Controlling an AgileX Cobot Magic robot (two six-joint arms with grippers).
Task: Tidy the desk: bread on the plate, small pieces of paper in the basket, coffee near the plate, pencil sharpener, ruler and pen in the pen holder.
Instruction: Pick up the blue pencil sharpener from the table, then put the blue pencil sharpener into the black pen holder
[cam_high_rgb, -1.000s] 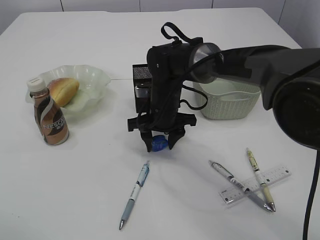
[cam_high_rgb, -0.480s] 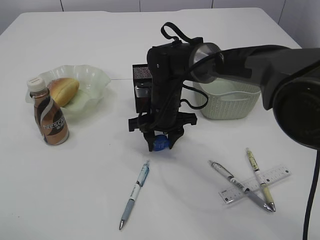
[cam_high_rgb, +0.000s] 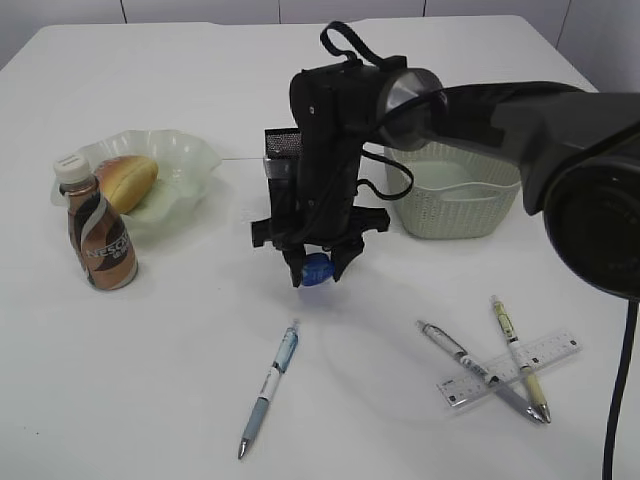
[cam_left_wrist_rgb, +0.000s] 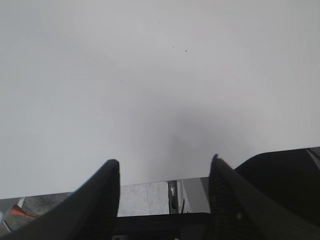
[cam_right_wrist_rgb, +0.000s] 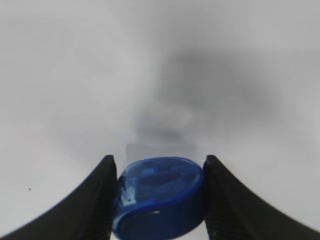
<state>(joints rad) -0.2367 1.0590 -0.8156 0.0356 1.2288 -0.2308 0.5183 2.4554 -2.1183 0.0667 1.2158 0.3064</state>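
the right gripper (cam_high_rgb: 317, 270) hangs above the desk (cam_high_rgb: 150, 380) with its jaws clamped on the blue pencil sharpener (cam_high_rgb: 317, 270); in the right wrist view the sharpener (cam_right_wrist_rgb: 159, 197) fills the whole gap between the two black fingers (cam_right_wrist_rgb: 95, 200) and touches both of them, and it is clear of the white surface below. directly behind the jaws stands the black pen holder (cam_high_rgb: 283, 150), mostly hidden by the arm. to the right of the jaws and further back is the basket (cam_high_rgb: 455, 205). in front of the jaws, on the desk, lies one pen (cam_high_rgb: 270, 388) with a blue and grey body, and far to the front right two more pens (cam_high_rgb: 470, 368) cross over the clear ruler (cam_high_rgb: 555, 355). well to the left of the jaws the bread (cam_high_rgb: 125, 180) lies on the plate (cam_high_rgb: 190, 155), and the coffee (cam_high_rgb: 97, 235) stands just beside this plate. the left gripper (cam_left_wrist_rgb: 165, 185) shows only in its own wrist view: its jaws stand apart with nothing between them, over the bare white desk near its edge.
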